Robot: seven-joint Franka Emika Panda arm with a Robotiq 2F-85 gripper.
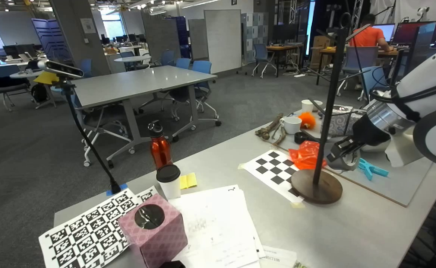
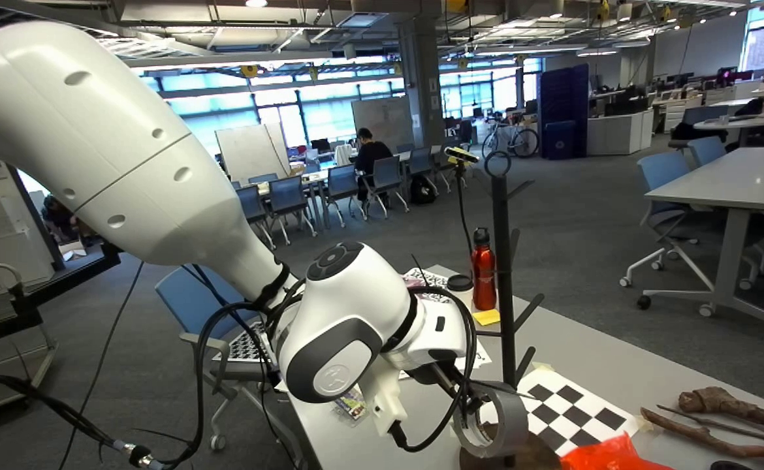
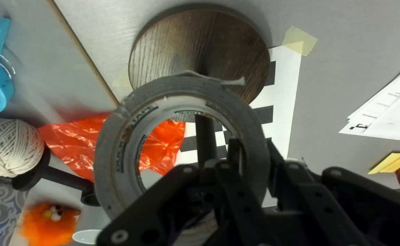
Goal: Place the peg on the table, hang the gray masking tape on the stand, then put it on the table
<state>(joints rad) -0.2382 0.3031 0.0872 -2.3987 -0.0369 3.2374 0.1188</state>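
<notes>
My gripper (image 1: 338,153) is shut on the wall of the gray tape roll (image 1: 340,163), one finger inside its ring and one outside, as the wrist view (image 3: 253,150) shows. The tape also shows in an exterior view (image 2: 518,421). It is held on edge, above the table. The stand has a dark pole (image 1: 331,96) with side arms and a round wooden base (image 3: 200,41). The tape hangs on no arm of the stand; the pole shows behind its ring in the wrist view. A turquoise clip (image 1: 370,169), perhaps the peg, lies on the gray board (image 1: 400,186).
A red plastic bag (image 1: 307,154) and a checkerboard sheet (image 1: 275,167) lie by the base. A white mug (image 1: 291,124), sticks (image 1: 272,130) and a twine ball (image 3: 12,147) are nearby. A red bottle (image 1: 161,150), lidded cup (image 1: 169,186) and pink tissue box (image 1: 162,234) stand farther along.
</notes>
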